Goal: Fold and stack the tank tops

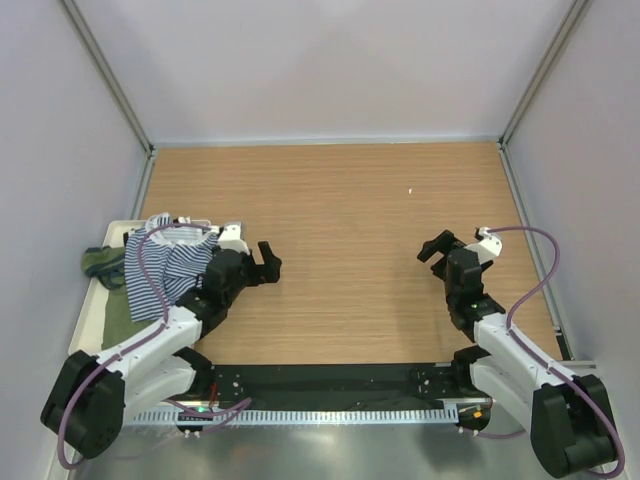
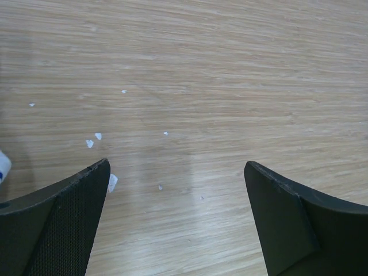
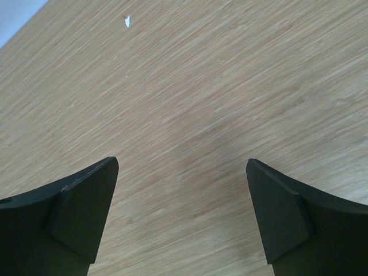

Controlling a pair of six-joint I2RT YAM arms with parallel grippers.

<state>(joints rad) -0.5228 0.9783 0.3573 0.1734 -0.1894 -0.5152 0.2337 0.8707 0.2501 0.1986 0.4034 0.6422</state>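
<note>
The striped navy-and-white tank top (image 1: 165, 262) lies crumpled in a white tray (image 1: 112, 228) at the table's left edge. The olive green tank top (image 1: 104, 264) lies under and beside it, partly hidden. My left gripper (image 1: 268, 262) is open and empty just right of the tray, over bare wood; its fingers (image 2: 63, 218) frame only the tabletop. My right gripper (image 1: 436, 248) is open and empty at the right side of the table; its fingers (image 3: 80, 213) also frame bare wood.
The wooden tabletop (image 1: 340, 230) is walled by grey panels on three sides. Small white flecks (image 2: 94, 140) lie on the wood near the left gripper, and one fleck (image 3: 127, 21) lies ahead of the right gripper.
</note>
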